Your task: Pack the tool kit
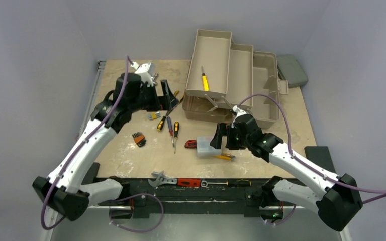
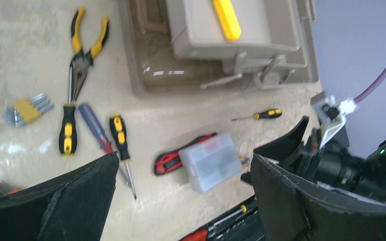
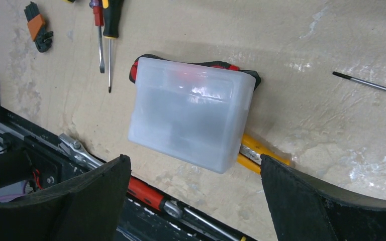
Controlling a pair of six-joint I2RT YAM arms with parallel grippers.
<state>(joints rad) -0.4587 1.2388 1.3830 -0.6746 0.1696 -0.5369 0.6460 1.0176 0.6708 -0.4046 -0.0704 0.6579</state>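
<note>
The beige toolbox (image 1: 241, 85) stands open at the back with its fold-out trays spread; a yellow-handled tool (image 1: 204, 81) lies in the top tray. My left gripper (image 1: 168, 98) is open and empty, above the table left of the toolbox (image 2: 216, 50). My right gripper (image 3: 196, 201) is open and empty, just above a translucent white box (image 3: 191, 120) that rests on a red utility knife (image 3: 221, 65) and a yellow tool (image 3: 259, 150). In the top view this gripper (image 1: 221, 140) is beside the box (image 1: 207, 147).
Several screwdrivers (image 1: 168, 125), pliers (image 2: 83, 55), a yellow hex-key set (image 2: 25, 108), an orange hex-key set (image 1: 139, 138) and a small screwdriver (image 2: 261, 114) lie loose. A wrench (image 1: 163, 178) and tools lie on the black front rail. A grey case (image 1: 292, 70) sits back right.
</note>
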